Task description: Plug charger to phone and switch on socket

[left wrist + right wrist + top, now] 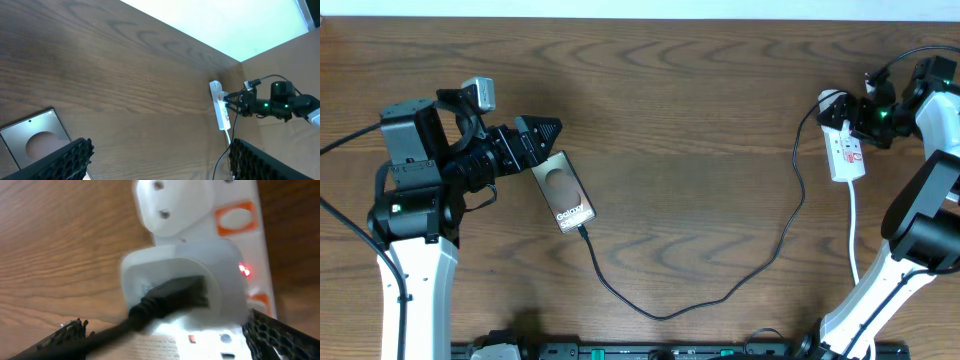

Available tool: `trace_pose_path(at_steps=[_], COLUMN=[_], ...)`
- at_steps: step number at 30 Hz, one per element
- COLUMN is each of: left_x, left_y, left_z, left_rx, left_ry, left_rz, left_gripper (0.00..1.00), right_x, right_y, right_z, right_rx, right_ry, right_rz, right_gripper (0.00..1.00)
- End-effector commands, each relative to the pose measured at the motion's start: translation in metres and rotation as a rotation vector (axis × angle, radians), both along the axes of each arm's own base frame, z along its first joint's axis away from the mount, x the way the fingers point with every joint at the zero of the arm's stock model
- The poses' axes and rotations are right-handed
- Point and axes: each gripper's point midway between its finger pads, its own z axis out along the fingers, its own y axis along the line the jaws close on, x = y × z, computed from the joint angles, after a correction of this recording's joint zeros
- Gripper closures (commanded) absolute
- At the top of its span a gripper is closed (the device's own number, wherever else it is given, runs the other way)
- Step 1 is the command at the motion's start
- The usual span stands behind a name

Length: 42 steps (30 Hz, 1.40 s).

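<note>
The phone [563, 190] lies face up left of centre, with its lettering and brownish round patch showing. The charger cable [660, 316] runs from the phone's lower end, where its tip [583, 231] meets the phone, in a loop to the socket [845, 148] at the far right. My left gripper [546, 142] is open high above the table, near the phone's upper end as seen from overhead; the phone [35, 142] shows at the lower left of its wrist view. My right gripper [858, 118] is open over the socket [250, 245]. A white adapter [170, 275] with the black cable [150, 311] sits in it. A small red light [244, 270] glows.
The socket's white cord [853, 235] runs down toward the front edge beside the right arm's base [920, 235]. An orange-ringed switch [235, 217] sits beside the adapter. The left wrist view shows the socket [220, 105] and the right arm [280, 102] far off.
</note>
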Motion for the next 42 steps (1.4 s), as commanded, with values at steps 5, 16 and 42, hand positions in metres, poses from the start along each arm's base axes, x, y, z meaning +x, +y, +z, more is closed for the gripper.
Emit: trace_pose_path(at_steps=[5,16,42], left_x=[0.000,0.000,0.000], left_y=[0.000,0.000,0.000], left_z=[0.003,0.002,0.002], left_rx=[0.006,0.006,0.006], left_ry=[-0.013,-0.009,-0.010], left_rz=[-0.009,-0.010,-0.010], left_gripper=[0.11,0.11,0.11], right_x=[-0.056,-0.094,-0.104], right_y=[-0.058,-0.032,-0.019], right_z=[0.016,0.162,0.206], right_rx=[-0.208,-0.215,-0.219], right_ry=[0.192,-0.023,-0.150], right_rz=[-0.201,-0.306,-0.303], right_gripper=[0.03,0.01,0.01])
